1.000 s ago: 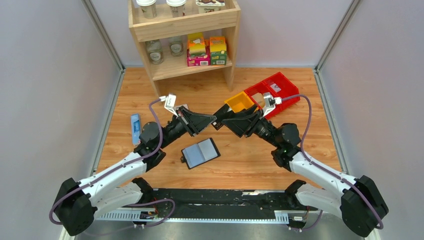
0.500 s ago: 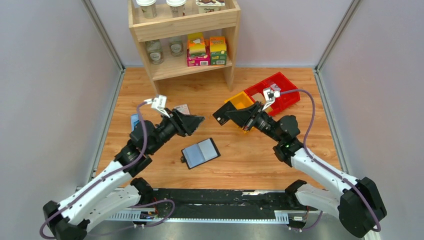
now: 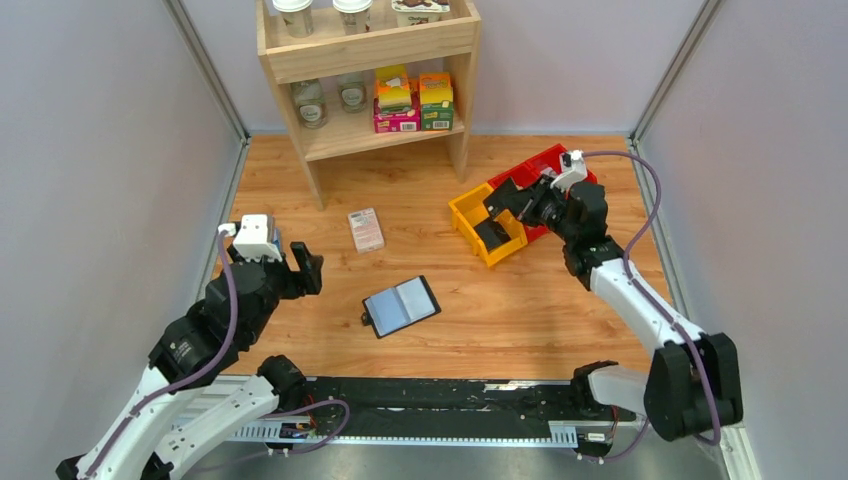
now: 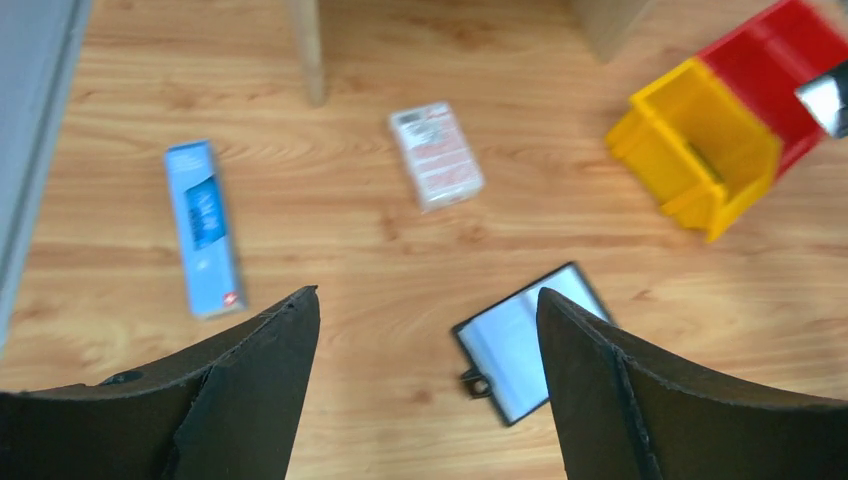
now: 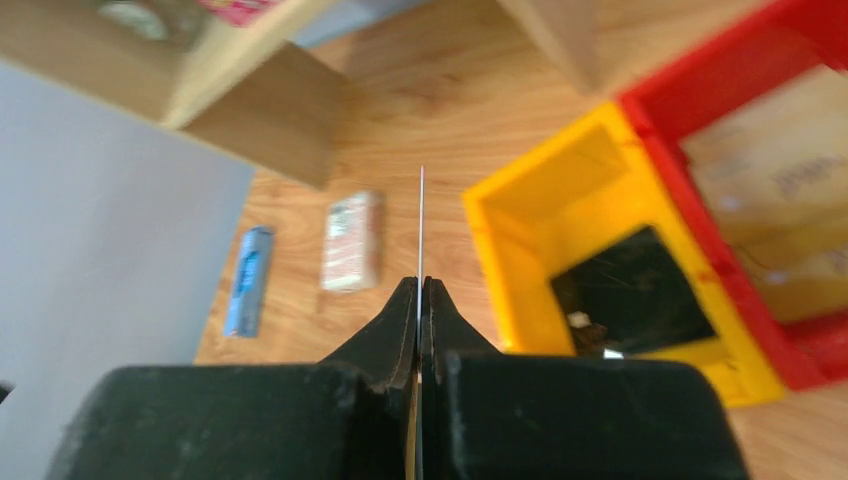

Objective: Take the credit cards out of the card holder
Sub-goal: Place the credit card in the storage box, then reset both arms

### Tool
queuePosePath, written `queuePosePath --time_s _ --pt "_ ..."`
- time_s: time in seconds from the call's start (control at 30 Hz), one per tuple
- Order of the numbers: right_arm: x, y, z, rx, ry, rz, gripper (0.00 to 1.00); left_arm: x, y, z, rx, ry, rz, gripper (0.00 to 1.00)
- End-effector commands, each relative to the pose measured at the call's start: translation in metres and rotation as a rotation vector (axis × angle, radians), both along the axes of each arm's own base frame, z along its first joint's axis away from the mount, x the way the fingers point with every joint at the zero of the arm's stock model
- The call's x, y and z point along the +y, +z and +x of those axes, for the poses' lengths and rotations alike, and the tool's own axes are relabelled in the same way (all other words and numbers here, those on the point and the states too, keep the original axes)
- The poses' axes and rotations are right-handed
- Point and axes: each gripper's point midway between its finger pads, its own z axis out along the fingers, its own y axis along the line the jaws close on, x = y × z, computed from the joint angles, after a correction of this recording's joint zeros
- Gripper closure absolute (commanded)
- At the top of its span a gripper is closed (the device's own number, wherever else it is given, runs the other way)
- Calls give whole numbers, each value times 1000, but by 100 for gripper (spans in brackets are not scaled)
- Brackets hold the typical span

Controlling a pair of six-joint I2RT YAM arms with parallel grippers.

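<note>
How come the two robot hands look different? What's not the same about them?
The left gripper has its fingers spread wide apart; the right gripper has its fingers pressed together. The left gripper holds nothing, while the right gripper pinches a thin credit card, seen edge-on. The left gripper faces the open card holder; the right gripper is near the yellow bin. Both have two black fingers.

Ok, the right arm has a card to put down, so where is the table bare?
Bare wood lies between the card holder and the yellow bin, and between the pink box and that bin. Crowded: the left edge, with the blue box and left gripper; the far right, around the red bin.
</note>
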Motion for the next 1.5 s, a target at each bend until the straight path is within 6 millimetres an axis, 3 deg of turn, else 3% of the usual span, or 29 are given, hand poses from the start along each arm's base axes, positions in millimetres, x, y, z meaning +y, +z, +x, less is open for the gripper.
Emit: queuePosePath --time_s 0.0,0.1,0.27,0.53,0.63,0.73,0.8,0.93,1.1,1.23,1.37,1.47 --pt "-24 -51 23 157 -75 -116 100 39 -36 -9 65 94 207 13" --pt "-28 -81 34 223 -89 -170 100 43 -56 -8 79 114 232 12" --pt "-21 -124 46 328 -71 -173 100 47 -57 -6 66 147 221 11" --pt "11 -167 53 464 9 -119 100 64 -50 -10 12 215 184 11" --pt "20 -174 53 489 12 -105 100 68 -51 -12 17 235 177 12" --pt "10 -179 51 519 -49 -141 91 71 -51 -13 13 252 171 12" --pt "-3 -180 47 534 -110 -186 79 73 -50 -15 4 258 162 12" --pt "-29 -156 31 498 -205 -260 57 79 -47 -19 -19 278 145 12" --pt "-71 -105 13 399 -361 -358 35 86 -43 -22 -41 305 131 12" --pt "-98 -54 -11 311 -450 -396 15 93 -40 -26 -58 336 111 12" --pt "-126 9 -47 163 -547 -389 1 103 -34 -33 -96 375 72 12" --pt "-151 48 -80 42 -632 -383 0 110 -31 -38 -126 401 42 12"
